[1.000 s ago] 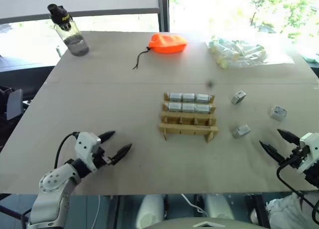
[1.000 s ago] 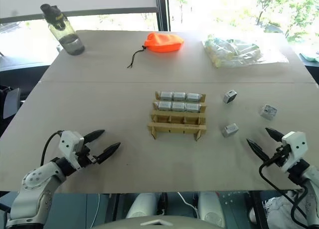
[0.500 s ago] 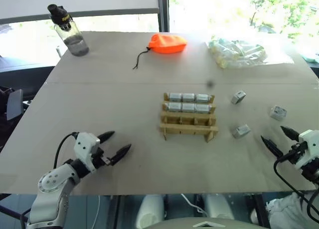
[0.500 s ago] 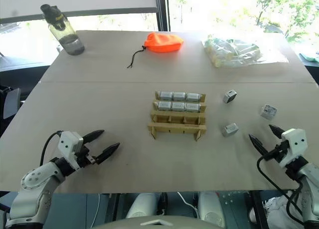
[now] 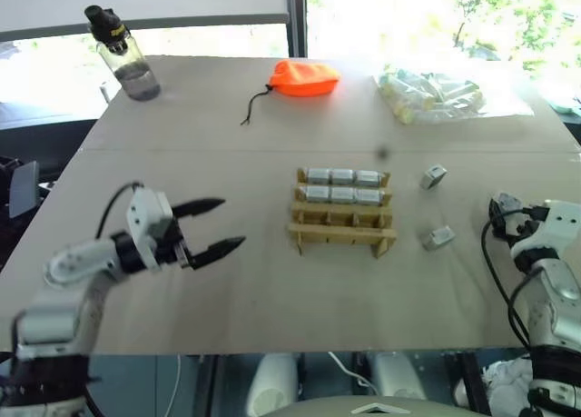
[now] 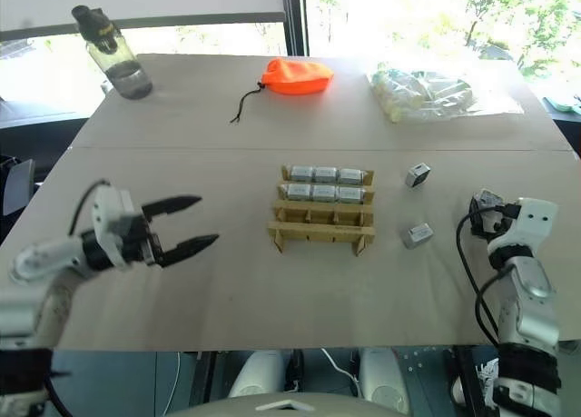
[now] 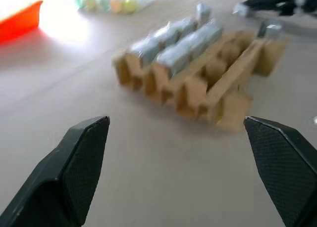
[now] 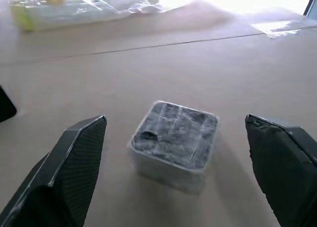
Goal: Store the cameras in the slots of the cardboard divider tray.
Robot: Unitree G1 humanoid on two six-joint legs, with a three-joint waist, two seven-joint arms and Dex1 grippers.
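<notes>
A: Left tool (image 5: 218, 225) is up off the desk (image 5: 227, 290) now, fingers spread wide with nothing between them, aimed across at the cardboard divider tray (image 5: 343, 212). A second ago it sat lower, close to the near edge.

B: And the right tool (image 8: 173, 172) has come forward along the right edge. Its fingers (image 8: 74, 172) stand wide apart, empty, either side of one wrapped camera (image 8: 173, 142) that sits on the desk between them, not touched.

A: Tray sits mid-desk. Its two far rows are full, three cameras (image 5: 341, 186) apiece; the near row looks bare.

B: Loose ones right of the tray: one (image 5: 433, 175) level with the far rows, another (image 5: 438, 238) by the tray's near right corner. Both lie where they did before.

A: Open desk between the left tool and the tray, no clutter in that lane.

B: Along the far edge: a water bottle (image 5: 123, 54) at the far left corner, an orange drawstring pouch (image 5: 306, 78) near the middle, a clear bag of pale items (image 5: 436, 94) toward the far right corner. All well apart from the tray, none shifted.

A: The right tool's cable (image 6: 472, 253) loops beside its wrist near the right edge.
</notes>
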